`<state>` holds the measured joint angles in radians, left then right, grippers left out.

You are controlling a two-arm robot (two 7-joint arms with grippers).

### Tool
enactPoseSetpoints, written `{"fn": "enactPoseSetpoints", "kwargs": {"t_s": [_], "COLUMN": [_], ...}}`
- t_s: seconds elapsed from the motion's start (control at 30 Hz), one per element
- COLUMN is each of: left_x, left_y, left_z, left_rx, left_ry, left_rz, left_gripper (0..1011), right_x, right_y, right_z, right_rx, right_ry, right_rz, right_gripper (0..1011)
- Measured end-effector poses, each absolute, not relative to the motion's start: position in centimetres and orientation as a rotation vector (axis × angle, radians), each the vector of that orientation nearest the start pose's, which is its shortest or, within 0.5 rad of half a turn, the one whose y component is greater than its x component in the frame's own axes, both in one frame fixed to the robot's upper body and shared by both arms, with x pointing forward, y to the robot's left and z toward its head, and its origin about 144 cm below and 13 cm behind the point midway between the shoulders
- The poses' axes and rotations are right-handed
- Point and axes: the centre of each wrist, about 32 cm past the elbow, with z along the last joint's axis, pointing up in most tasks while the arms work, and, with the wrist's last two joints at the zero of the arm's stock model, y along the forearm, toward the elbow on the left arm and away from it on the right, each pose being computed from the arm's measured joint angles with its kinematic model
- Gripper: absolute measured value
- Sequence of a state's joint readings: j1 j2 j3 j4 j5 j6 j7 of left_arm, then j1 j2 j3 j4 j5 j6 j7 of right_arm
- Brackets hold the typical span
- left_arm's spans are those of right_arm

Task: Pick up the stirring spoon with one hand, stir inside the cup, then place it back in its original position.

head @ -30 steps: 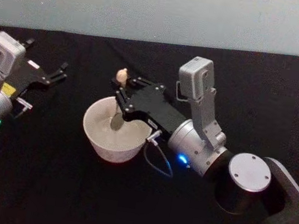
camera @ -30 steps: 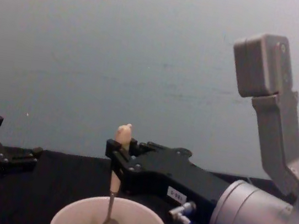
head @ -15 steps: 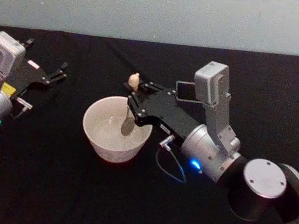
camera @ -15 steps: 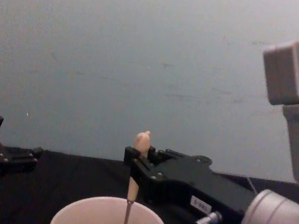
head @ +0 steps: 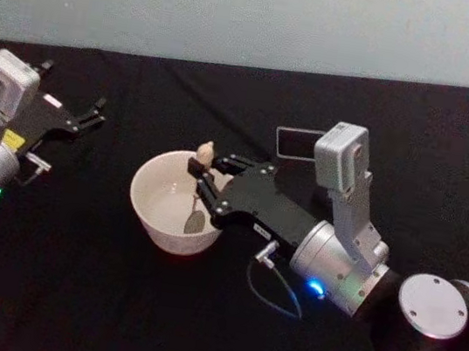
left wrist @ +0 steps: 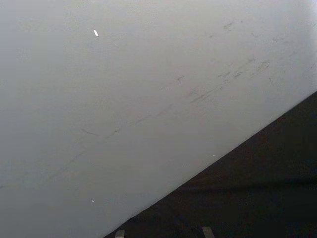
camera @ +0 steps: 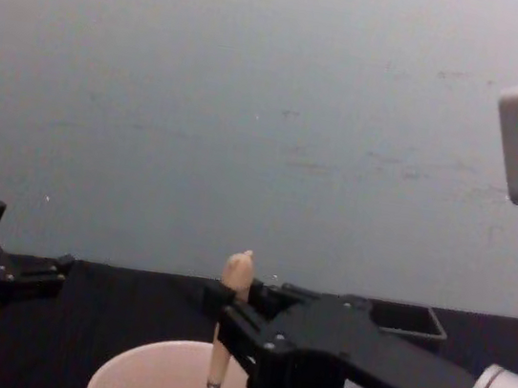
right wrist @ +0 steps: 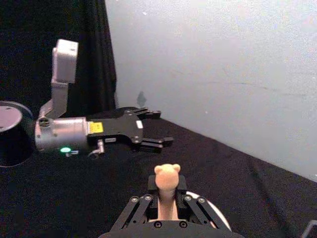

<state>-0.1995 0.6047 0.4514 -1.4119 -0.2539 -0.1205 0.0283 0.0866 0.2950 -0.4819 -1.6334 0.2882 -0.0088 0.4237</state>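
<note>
Right fingers [head: 211,199] clamped on stirring spoon [head: 198,193] handle, just below knob. Spoon near upright, long axis vertical, bowl end down inside cup [head: 154,227], toward its right side (holder [head: 296,141] farther right, behind, likely return spot). Left fingers [head: 84,120] apart, parked well left over surface.

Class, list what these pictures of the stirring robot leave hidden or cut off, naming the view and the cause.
- Chest view: the lower part of the cup and the bowl of the stirring spoon, cut off by the bottom edge.
- Right wrist view: most of the cup, hidden beneath the right end effector.
- Head view: the right end of the dark holder, covered by the wrist camera.
- Head view: whether the cup holds liquid, too faint to tell.
</note>
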Motion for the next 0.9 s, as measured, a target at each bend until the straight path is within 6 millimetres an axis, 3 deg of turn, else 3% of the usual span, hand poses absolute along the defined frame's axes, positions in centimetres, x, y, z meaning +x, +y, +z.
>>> {"fn": "enactPoseSetpoints", "kwargs": {"t_s": [0.4,0.67,0.9], "left_x": [48.9,48.9,48.9], "left_y": [31.0,31.0,31.0], "left_z": [114.0,114.0,114.0], "left_rx": [0.304,0.304,0.304], "left_ry": [-0.285,-0.285,-0.285], "left_rz": [1.248,1.248,1.248], "left_gripper": [1001,1001,1001], "right_x": [45.0,46.5,47.5], "right_y": [-14.6,-13.0,-13.0], "right_z": [115.6,115.7,115.8], "right_rx": [-0.001,0.005,0.007], "right_ry": [-0.022,-0.041,-0.048], "right_rz": [-0.646,-0.687,-0.73], "right_gripper": [195,195,195]}}
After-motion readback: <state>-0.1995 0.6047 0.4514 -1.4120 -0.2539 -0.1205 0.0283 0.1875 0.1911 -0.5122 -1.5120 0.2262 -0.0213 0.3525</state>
